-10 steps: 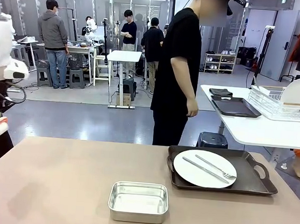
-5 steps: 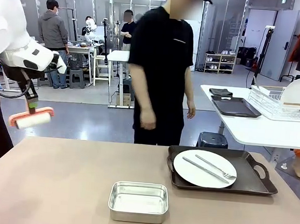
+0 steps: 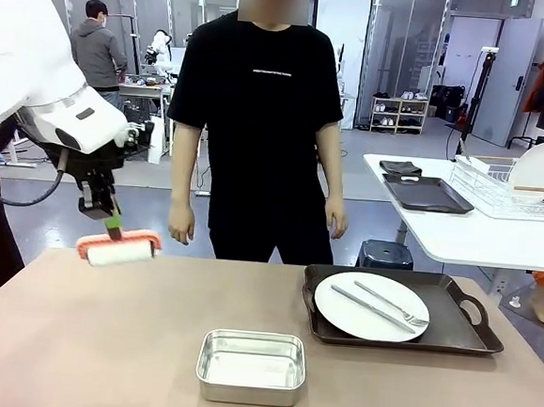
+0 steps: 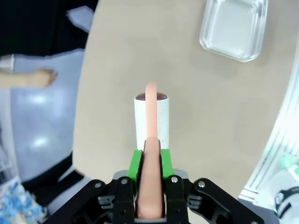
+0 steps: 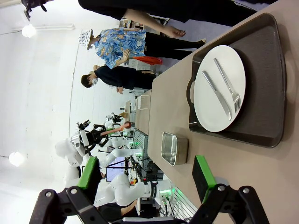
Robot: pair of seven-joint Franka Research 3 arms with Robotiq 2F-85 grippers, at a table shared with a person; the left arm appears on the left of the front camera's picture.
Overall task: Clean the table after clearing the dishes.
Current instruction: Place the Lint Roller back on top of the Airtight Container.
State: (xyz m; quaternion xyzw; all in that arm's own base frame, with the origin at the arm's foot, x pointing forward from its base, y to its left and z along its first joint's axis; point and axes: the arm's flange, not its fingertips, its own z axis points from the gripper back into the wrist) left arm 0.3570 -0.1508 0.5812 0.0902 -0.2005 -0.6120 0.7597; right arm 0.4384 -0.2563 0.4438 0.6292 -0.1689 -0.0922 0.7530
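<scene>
Toward the right of the beige table, judging the dark tray stiff, best lifted level by its end handles; treating its white plate as breakable, the cutlery as sliding loose; clamping a roller in the left gripper, holding the right gripper apart, empty.

Left arm at the picture's left edge
</scene>
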